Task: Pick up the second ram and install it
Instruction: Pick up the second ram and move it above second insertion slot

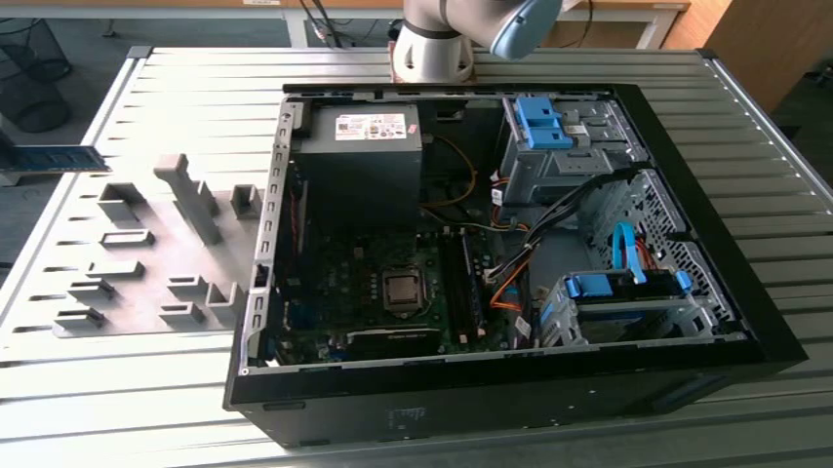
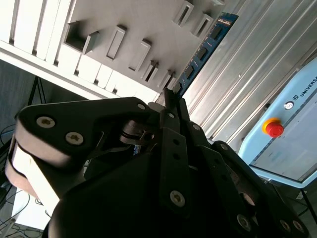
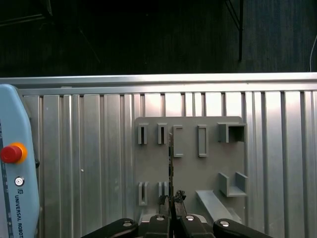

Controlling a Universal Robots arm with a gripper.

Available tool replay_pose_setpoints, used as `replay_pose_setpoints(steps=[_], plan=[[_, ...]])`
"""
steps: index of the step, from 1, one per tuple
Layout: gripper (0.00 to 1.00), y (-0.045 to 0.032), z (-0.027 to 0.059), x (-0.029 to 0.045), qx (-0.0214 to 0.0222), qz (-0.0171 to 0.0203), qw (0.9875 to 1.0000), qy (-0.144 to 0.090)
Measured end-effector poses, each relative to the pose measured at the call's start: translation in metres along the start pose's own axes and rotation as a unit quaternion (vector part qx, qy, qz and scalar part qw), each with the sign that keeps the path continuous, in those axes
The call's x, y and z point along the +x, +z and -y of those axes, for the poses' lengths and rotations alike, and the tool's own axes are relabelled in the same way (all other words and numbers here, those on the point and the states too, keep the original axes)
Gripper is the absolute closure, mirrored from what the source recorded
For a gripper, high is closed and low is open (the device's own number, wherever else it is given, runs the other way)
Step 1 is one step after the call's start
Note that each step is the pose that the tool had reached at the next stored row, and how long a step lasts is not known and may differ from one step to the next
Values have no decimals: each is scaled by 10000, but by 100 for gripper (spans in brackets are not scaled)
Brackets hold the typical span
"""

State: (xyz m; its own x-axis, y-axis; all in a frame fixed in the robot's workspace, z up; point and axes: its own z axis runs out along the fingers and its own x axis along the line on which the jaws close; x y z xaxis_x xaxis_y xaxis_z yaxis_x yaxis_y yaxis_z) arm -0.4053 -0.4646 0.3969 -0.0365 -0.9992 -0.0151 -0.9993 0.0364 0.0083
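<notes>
Slippage risk: the gripper (image 2: 171, 101) pinches the second ram (image 2: 200, 53) by one end over the bench (image 3: 99, 148); a knock could twist it.

Near end of second ram (image 2: 202, 50) hidden behind jaws; arm (image 1: 436, 44) cropped @ top.

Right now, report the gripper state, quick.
Gripper: closed, holding the second ram by one end.
</notes>
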Motion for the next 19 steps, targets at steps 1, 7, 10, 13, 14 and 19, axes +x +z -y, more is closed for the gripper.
replay_pose_setpoints(steps=[1, 7, 10, 13, 14, 19], plan=[[86, 0, 4, 0, 0, 0, 10000, 0], [86, 0, 26, -1, 0, 0, 10000, 0], [86, 0, 36, -1, 0, 0, 10000, 0], [86, -1, 46, -2, 0, 0, 10000, 0], [86, -1, 49, -2, 0, 0, 10000, 0], [86, 0, 66, -3, 0, 0, 10000, 0]])
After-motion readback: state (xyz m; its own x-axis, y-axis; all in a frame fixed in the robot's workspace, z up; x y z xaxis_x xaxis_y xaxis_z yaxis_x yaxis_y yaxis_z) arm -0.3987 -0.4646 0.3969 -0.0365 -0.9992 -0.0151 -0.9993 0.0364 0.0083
